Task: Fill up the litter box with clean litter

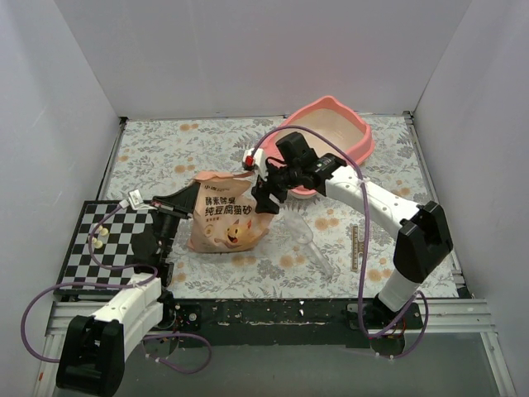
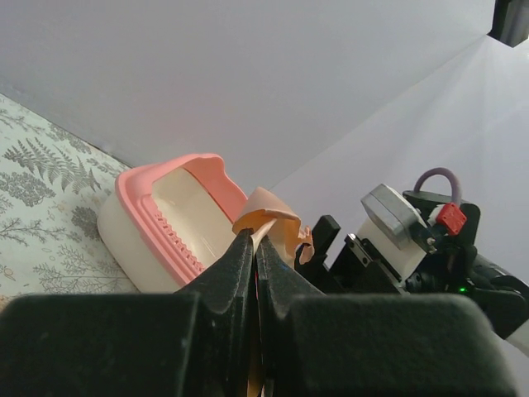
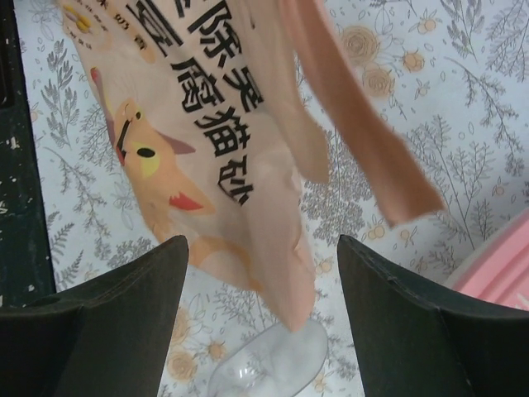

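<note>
Pinches the left gripper point(image 1: 188, 201) point(image 2: 254, 240) fully shut on the top edge of a crinkled orange-peach plastic bag point(image 1: 227, 219) point(image 2: 269, 213) point(image 3: 207, 149) printed with black lettering and a cartoon animal. In the left wrist view, shows a curl of the bag's film poking up just past the closed fingertips.

Holds the right gripper point(image 1: 266, 192) point(image 3: 260, 248) spread wide with nothing in its grasp. Frames the bag's printed face between and beyond its dark fingers point(image 3: 124, 314) in the right wrist view; cannot tell whether either pad touches the film. Shows a loose peach strip point(image 3: 364, 141) of the bag hanging above the right-hand finger there.

Places the large pink plastic litter box point(image 1: 335, 112) point(image 2: 157, 211) point(image 3: 496, 273), rounded-rectangular with a raised rim and cream-white inside, just behind the right gripper in the top view. Puts it ahead and to the left of the left gripper's tips in the left wrist view, and at the lower right edge beside the right-hand finger in the right wrist view.

Finds a clear plastic scoop point(image 1: 307, 240) point(image 3: 273, 364) under the right gripper's opening, lying on the grey floral-print table cover point(image 1: 190, 141). Finds a black-and-white checkerboard point(image 1: 99, 248) to the left of the left gripper, beside that arm.
</note>
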You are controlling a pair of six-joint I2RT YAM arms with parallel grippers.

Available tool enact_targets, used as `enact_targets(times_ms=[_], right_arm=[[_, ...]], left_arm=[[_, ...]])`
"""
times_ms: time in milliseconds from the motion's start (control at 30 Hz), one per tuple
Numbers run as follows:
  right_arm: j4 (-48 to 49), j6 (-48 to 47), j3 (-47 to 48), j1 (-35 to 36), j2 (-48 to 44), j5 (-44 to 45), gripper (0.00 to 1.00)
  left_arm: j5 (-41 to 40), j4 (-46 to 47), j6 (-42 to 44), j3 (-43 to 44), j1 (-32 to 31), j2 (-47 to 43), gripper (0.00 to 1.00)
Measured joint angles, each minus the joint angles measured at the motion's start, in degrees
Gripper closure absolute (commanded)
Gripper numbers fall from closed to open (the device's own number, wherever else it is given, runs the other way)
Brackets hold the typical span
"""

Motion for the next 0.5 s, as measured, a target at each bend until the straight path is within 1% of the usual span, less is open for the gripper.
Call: enact_targets(times_ms=[267, 367, 500], right_arm=[[4.72, -3.56, 2.12, 0.87, 7.45, -3.21, 0.19], [6.99, -3.67, 2.08, 1.07, 7.96, -4.44, 0.19], [12.57, -3.28, 2.08, 1.18, 7.96, -6.64, 0.19]], left_arm=[[1.01, 0.37, -0.44, -2.08, 0.0, -2.34, 1.0], [1.33, 0.39, -0.55, -2.43, 0.0, -2.78, 1.0], [2.05, 0.79, -0.87, -2.67, 0.0, -2.89, 1.0]])
